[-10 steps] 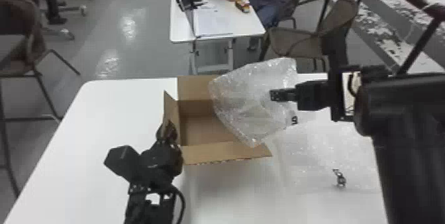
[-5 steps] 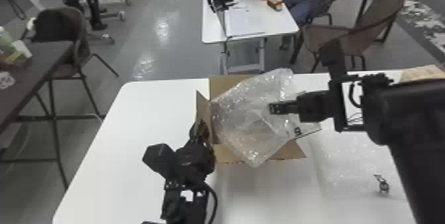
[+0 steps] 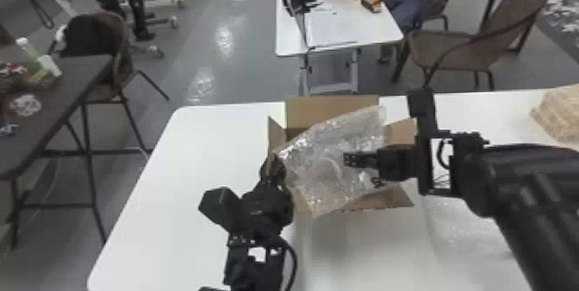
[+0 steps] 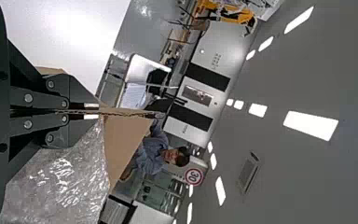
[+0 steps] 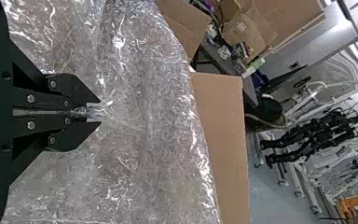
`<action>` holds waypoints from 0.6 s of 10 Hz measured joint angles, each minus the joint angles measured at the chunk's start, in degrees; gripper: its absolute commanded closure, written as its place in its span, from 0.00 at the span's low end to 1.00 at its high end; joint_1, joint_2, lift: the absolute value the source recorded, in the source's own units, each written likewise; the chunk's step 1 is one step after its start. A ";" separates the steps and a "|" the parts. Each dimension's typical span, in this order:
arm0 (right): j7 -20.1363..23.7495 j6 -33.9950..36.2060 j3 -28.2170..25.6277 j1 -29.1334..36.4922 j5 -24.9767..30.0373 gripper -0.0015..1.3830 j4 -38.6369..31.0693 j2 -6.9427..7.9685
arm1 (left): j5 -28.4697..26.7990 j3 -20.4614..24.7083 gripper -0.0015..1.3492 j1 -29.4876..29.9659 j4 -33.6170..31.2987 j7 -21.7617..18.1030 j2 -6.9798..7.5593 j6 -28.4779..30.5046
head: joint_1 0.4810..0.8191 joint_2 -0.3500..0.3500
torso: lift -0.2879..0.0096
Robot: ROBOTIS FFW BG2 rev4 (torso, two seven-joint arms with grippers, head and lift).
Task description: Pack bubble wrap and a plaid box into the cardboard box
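Observation:
In the head view my left gripper [image 3: 272, 169] is at the left flap of the cardboard box [image 3: 331, 109]. The left wrist view shows my left gripper [image 4: 95, 112] shut on the edge of a box flap [image 4: 123, 137]. Crumpled clear bubble wrap [image 3: 327, 161] lies over the box opening, hiding most of its inside. My right gripper [image 3: 347, 159] holds the wrap above the box; in the right wrist view the right gripper [image 5: 95, 112] is shut on a pinched fold of the bubble wrap [image 5: 154, 121].
A tan checked item [image 3: 560, 113] sits at the far right of the white table [image 3: 185, 156]. A dark table [image 3: 73, 92] with small items stands to the left, and a smaller white table [image 3: 336, 27] with chairs beyond the box.
The right gripper has brought the bubble wrap left and over the box opening. The head view has shifted, with the checked item now further in view. The left gripper stays at the flap.

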 measured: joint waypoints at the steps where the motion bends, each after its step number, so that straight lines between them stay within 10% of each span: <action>1: -0.41 -2.02 0.22 0.16 -1.28 0.81 1.58 0.00 | 0.06 -0.03 0.86 0.03 0.00 -0.01 0.02 -0.10 | 0.63 0.80 | 0.72; 6: -6.23 -7.41 0.27 1.15 0.62 0.80 3.91 0.00 | 0.51 -0.10 0.86 0.11 0.00 -0.01 0.13 -0.76 | 0.63 0.77 | 0.72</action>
